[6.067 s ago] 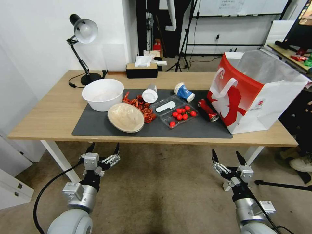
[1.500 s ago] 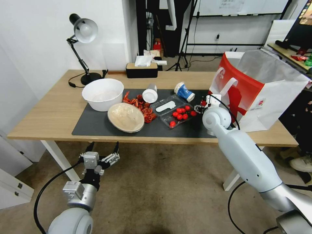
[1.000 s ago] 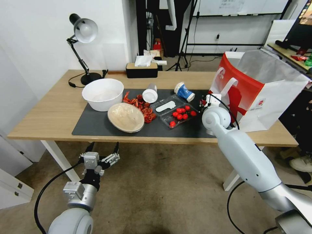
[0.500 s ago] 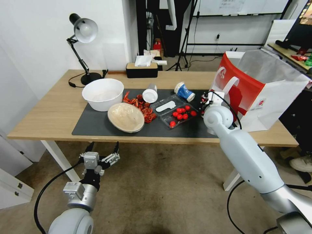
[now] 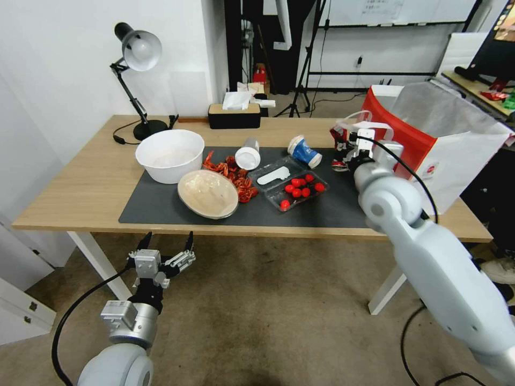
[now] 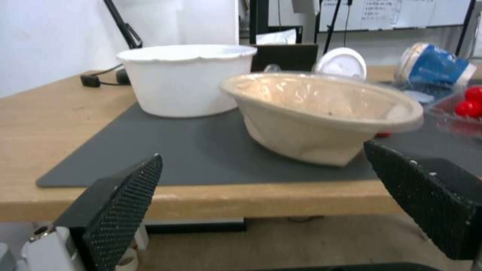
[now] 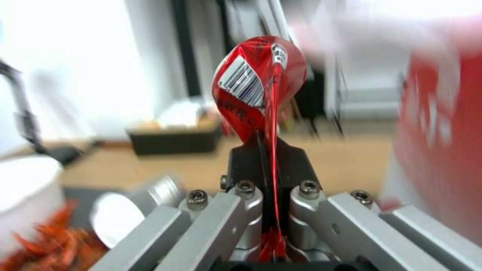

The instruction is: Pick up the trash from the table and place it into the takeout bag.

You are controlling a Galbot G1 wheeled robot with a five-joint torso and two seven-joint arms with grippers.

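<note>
Head view: right gripper (image 5: 341,153), clamped on crushed red drink can (image 5: 339,146), now lifted off grey-matted wooden table (image 5: 96,187) beside red-fronted paper takeout bag (image 5: 413,142); 1 item ready for bagging; left gripper (image 5: 161,256) parked wide.

We see the head view look down across the table (image 5: 80,198) from above. The left wrist view sits low at the table edge, near the beige bowl (image 6: 321,113); both share it. The right wrist view looks close along a red can (image 7: 258,86).

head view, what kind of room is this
Probably a lab or studio set up as a dining scene: tripod stands and a whiteboard behind, and a light-wood table with a desk lamp and meal leftovers.
</note>
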